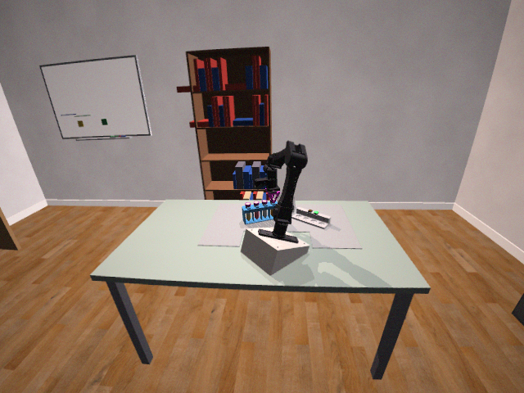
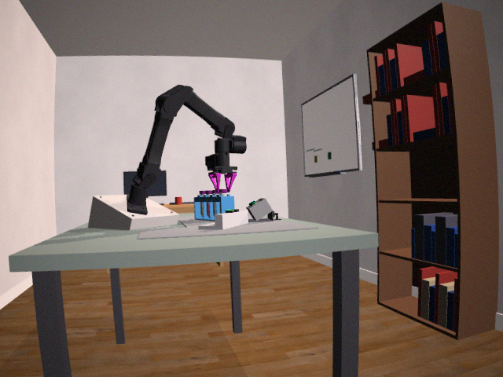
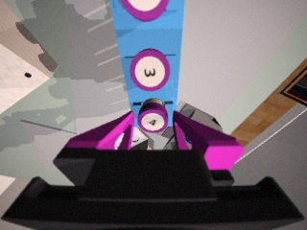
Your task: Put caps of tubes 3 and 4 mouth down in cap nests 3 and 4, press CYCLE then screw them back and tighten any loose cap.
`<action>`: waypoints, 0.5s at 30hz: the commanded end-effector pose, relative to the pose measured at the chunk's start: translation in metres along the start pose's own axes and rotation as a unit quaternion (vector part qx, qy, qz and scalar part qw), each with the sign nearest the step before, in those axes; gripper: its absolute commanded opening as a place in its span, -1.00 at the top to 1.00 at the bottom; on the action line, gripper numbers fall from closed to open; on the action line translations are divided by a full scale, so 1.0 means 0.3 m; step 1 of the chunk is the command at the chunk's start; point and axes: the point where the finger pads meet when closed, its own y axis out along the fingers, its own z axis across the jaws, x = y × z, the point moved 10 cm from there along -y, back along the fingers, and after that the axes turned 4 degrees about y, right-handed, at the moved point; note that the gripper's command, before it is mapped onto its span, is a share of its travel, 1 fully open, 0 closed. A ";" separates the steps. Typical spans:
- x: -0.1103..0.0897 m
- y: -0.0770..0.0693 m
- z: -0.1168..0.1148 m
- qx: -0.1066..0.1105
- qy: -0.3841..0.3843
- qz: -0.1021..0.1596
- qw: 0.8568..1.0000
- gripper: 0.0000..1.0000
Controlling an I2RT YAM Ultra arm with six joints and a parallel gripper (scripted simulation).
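Cap 4 (image 3: 153, 120) was a small round screw cap with a magenta rim and a white dot on top carrying its number. It would likely be light and rigid, with a smooth side wall that could slip under a weak pinch. The sensible hold was across its rim, on opposite sides and low enough for the fingers to bear squarely, so that it turned with the wrist without tilting.

It sat at the end of the blue decapping station (image 3: 122, 43), with cap 3 (image 3: 149, 72) next along the row. The station stood near the desk's (image 2: 203, 247) edge on the bookshelf side, roughly midway along it.

The gripper (image 3: 153, 131) hung straight above that end, pointing down. Its magenta fingers were about half open and straddled cap 4 with a gap showing on each side, so it held nothing. Whether the cap was fully screwed down could not be told.
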 end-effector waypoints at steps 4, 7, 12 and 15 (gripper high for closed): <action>-0.003 -0.019 0.000 -0.010 -0.090 0.000 0.996 0.02; -0.003 -0.019 0.000 -0.010 -0.090 0.000 0.996 0.02; -0.003 -0.019 0.000 -0.010 -0.090 0.000 0.996 1.00; -0.003 -0.019 0.000 -0.010 -0.090 0.000 0.996 1.00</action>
